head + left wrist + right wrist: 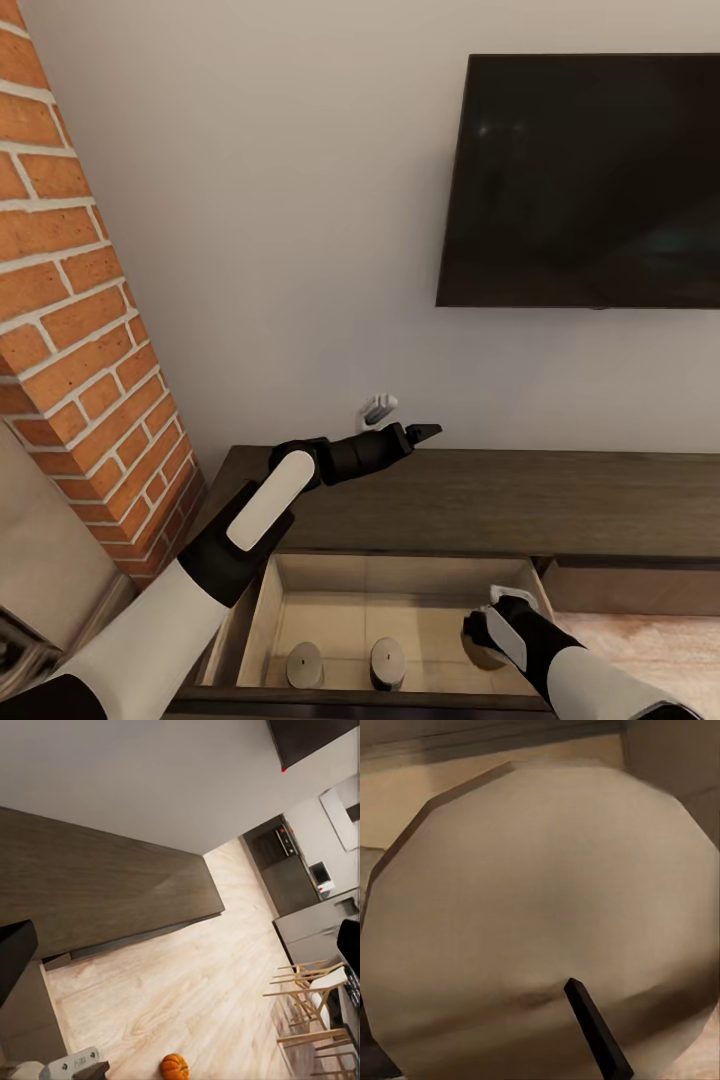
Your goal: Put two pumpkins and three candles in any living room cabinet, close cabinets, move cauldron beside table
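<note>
Two candles (304, 663) are seen standing in the open cabinet (480, 500) drawer. A third candle (547, 915) is hovered over by the right gripper (490, 640), its grip hidden. The left gripper (415, 435) is raised above the cabinet top, its opening unclear.

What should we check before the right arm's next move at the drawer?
1. Drawer open: ok.
2. Two candles standing in it: ok.
3. Right gripper over the drawer's right end: ok.
4. Fingers gripping the beige round thing: cannot tell.
5. Left gripper out of the way, above the cabinet top: ok.
6. Pumpkins stowed: not ok, one pumpkin on the floor.
</note>
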